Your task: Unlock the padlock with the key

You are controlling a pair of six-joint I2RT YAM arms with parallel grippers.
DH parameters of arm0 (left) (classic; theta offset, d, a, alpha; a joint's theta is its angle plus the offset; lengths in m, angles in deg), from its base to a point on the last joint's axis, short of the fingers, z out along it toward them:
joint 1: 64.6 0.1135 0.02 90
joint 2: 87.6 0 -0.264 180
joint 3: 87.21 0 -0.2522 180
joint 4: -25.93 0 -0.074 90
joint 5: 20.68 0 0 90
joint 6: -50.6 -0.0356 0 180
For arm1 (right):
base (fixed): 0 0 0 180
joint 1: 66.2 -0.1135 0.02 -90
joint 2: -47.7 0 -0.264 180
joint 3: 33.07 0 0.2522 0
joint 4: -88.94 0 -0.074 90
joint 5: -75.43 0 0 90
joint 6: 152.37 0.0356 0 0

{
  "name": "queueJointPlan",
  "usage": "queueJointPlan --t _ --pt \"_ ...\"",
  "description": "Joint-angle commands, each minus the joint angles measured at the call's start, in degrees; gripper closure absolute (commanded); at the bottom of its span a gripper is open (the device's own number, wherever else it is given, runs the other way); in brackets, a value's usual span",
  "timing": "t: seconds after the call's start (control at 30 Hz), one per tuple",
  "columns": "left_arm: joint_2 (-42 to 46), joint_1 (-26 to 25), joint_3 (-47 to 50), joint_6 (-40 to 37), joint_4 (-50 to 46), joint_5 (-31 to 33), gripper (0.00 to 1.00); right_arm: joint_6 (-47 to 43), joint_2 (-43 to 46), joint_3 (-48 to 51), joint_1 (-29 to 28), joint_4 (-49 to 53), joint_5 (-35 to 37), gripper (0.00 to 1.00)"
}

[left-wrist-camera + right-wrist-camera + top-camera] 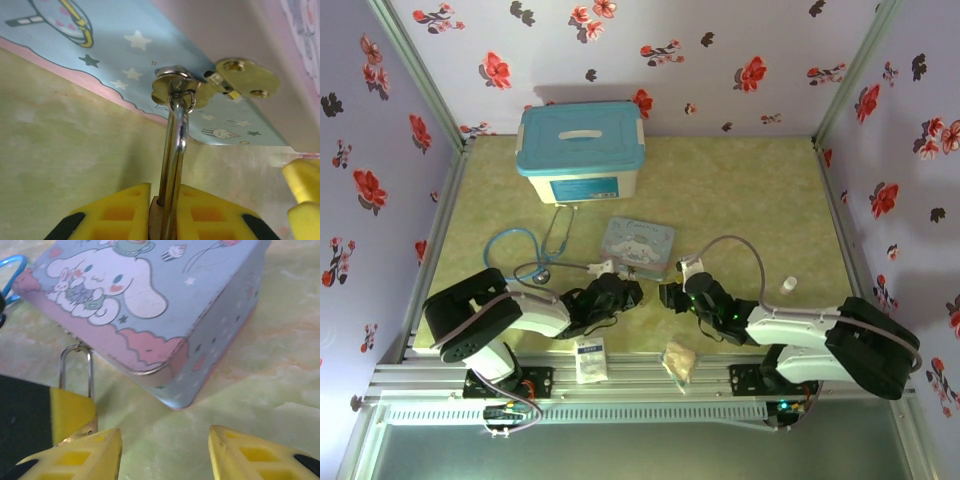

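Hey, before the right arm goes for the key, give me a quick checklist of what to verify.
1. Left gripper clamped on padlock: ok.
2. Right gripper open with nothing between its fingers: ok.
3. Key in hand: not ok; no key is in view.
4. Keyhole exposed: cannot tell; the padlock's body is hidden in the grip.
5. Working room beside the tin: cannot tell; it sits close behind.

Padlock (172,160) just before tin (638,245); bin (582,150) behind

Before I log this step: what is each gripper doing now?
Left gripper: closed on the padlock.
Right gripper: open, holding nothing.
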Motion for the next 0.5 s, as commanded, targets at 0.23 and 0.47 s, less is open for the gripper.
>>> queueJointPlan --t 0.23,0.47 --pt "2.8 0.8 -8.0 -9.9 -25.3 1.0 0.77 3.1 -5.9 -4.1 0.3 1.3 3.7 0.55" --pt "2.3 -0.4 -12.8 -12.9 -34.3 3.7 0.75 2.8 -6.4 -4.3 0.2 2.9 4.1 0.57"
